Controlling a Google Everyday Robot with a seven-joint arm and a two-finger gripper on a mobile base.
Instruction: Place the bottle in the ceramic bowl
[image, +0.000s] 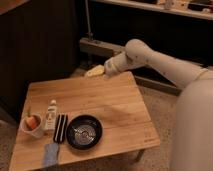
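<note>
Working the rig from afar, I judge this the approach stage: nothing is picked up, and the robot's white arm (150, 57) reaches in from the right over the far edge of the light wooden desk (120, 102). The round, shallow black ceramic bowl (84, 132) with a silvery centre sits empty at the near edge, left of the middle. Just beside it on the left lies a black ridged rectangular block (60, 127). Next to that, toward the left edge, lies the small white plastic bottle (50, 116) with a tan label, its cap pointing to the far edge. A small white cup (31, 124) with orange contents stands on the bottle's other side.

The next move, as I see it, calls for a sweep across toward the near-left corner and a careful descent between cup and block.

The arm bends at the elbow, its forearm sloping down and leftward. The pale yellow gripper (95, 71) hangs by the far edge, spread and empty, well apart from the bottle.
</note>
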